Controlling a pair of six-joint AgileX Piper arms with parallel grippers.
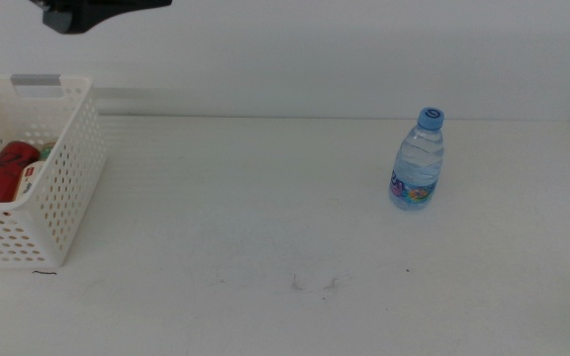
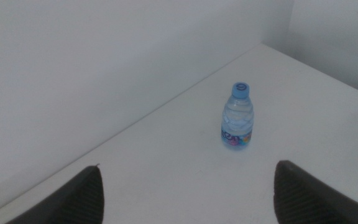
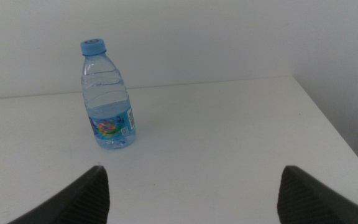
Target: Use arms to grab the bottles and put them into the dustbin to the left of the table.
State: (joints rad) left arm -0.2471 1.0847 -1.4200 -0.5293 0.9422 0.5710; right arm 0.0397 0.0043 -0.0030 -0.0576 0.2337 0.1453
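White tabletop (image 1: 265, 218) fills my middle view, backed by a plain pale wall. On the table's right half I see the clear water bottle (image 1: 418, 159) standing upright, long axis vertical, blue cap (image 1: 430, 119) pointing straight up and its coloured label band low on the body. Nothing touches it.

My right gripper (image 3: 191, 193) faces the bottle (image 3: 107, 96) from well apart, both dark jaws spread wide with bare table between them. My left gripper (image 2: 188, 193) is likewise spread wide and holds nothing; from it the bottle (image 2: 238, 116) looks small and far off.

At the table's left edge sits the white lattice dustbin (image 1: 62, 188), well apart from the bottle. Inside it I can make out a red can (image 1: 3, 170) lying down. A dark piece of an arm (image 1: 92, 12) shows at the top left of the middle view.
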